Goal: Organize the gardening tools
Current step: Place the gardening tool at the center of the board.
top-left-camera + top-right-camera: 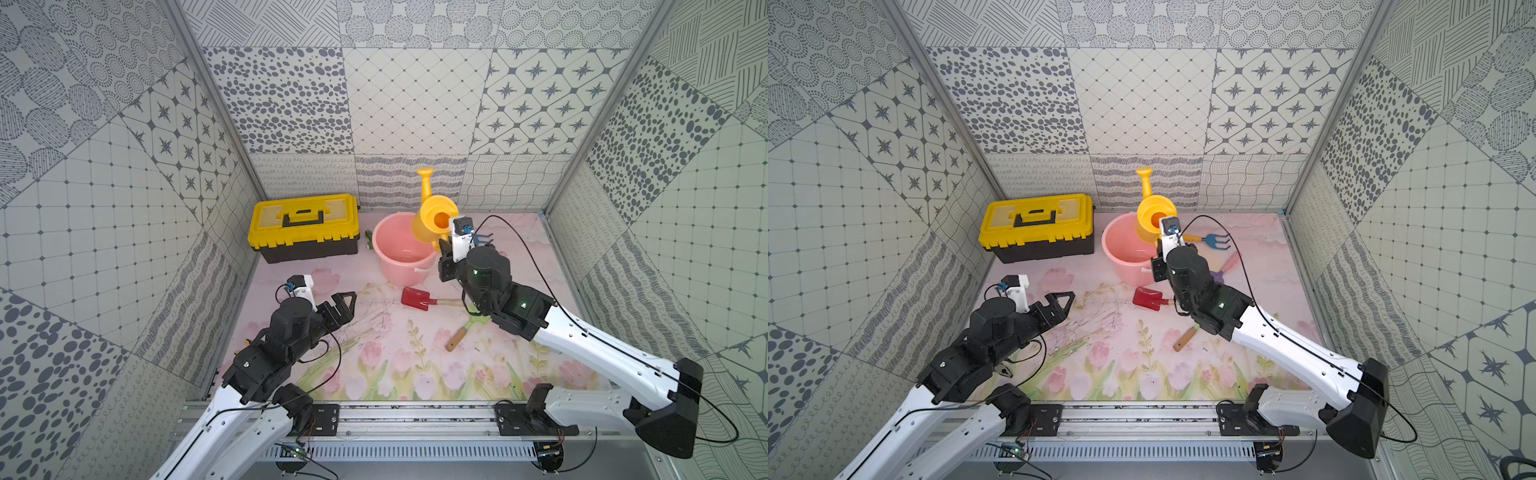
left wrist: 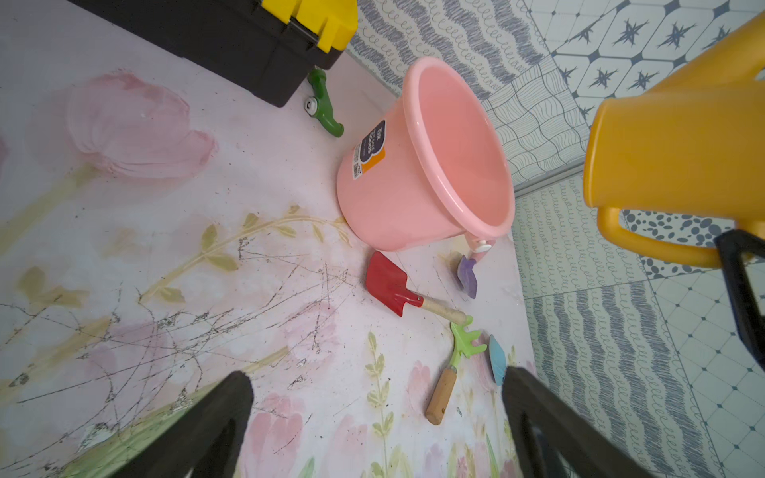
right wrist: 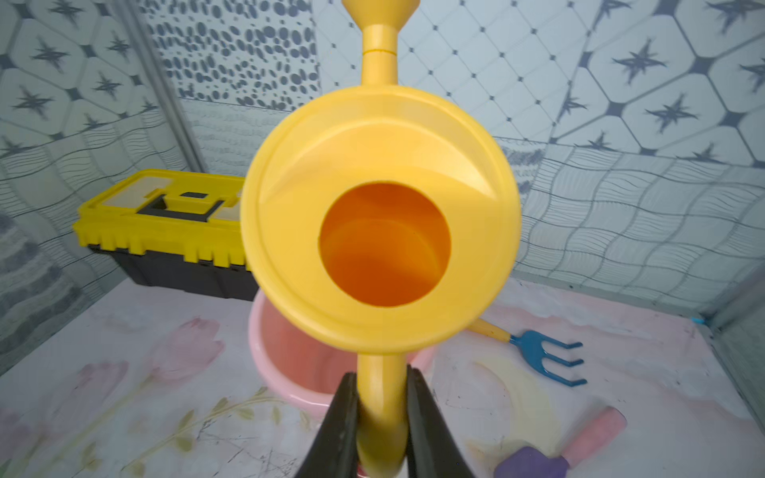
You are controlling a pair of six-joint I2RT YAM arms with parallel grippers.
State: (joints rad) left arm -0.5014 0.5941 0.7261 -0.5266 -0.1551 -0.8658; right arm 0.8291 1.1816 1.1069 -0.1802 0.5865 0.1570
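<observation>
While the right claw is pinched tight on the curved handle of a yellow watering can, the can hangs in the air above the pink bucket, fill hole facing the wrist camera, spout pointing up toward the back wall.

Left claw: jaws spread fully wide, nothing in them, hovering over the bench on the left side, aimed toward the bucket.

None of the tools is in the bucket; all five lie loose on the bench:
- red spade: flat, just in front of the bucket, wooden handle pointing away from it
- green rake: head right at the end of the spade's handle; touching or not, can't tell
- light-blue trowel: just beside the rake head, partly hidden behind a left claw finger; covered by the right arm in both top views
- purple scoop with pink handle: near the bucket's base on its right
- blue fork with yellow handle: behind and to the right of the bucket, tines pointing away from it

Yellow-and-black toolbox sits shut at the back left. A small green tool lies between it and the bucket; can't tell what it is.
</observation>
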